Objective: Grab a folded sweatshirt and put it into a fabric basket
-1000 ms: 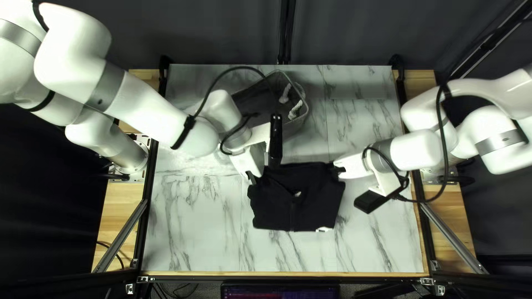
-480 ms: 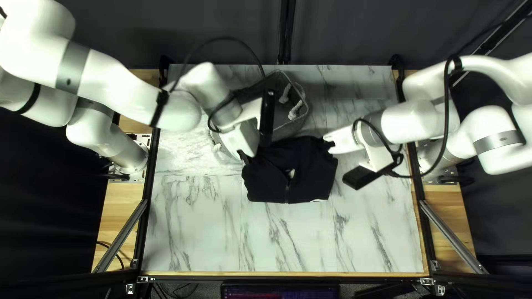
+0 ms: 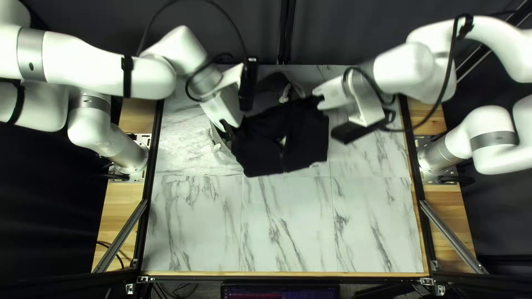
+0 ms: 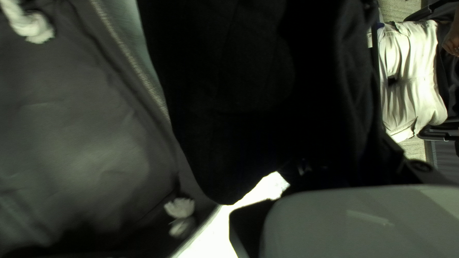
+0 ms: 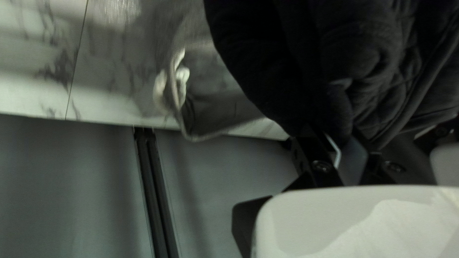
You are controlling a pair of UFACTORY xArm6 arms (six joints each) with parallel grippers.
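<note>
- Above the worktop, the black sweatshirt hangs between my two arms, raised and partly over the basket, covering much of it in the top left view.
- At one side edge of the sweatshirt, the left hand is clenched on the cloth; dark on dark, the grip is hard to make out in fine detail.
- At the opposite side edge, the right hand is grasping the sweatshirt too, and its wrist view shows bunched cloth pinched between the two fingers.
- The sweatshirt spans the gap between both hands, with a small pale patch near its middle and its lower edge hanging toward the near side of the worktop.
- Below the sweatshirt, the grey fabric basket stands on the worktop, its open inside showing beside the cloth in the left wrist view.
- On the basket are white rope handles, with frayed ends.
- Beyond the sweatshirt, the left wrist view shows part of a person in pale, creased clothing.
- Behind the worktop's far edge hangs the dark curtain; a screen sits by the near edge.
</note>
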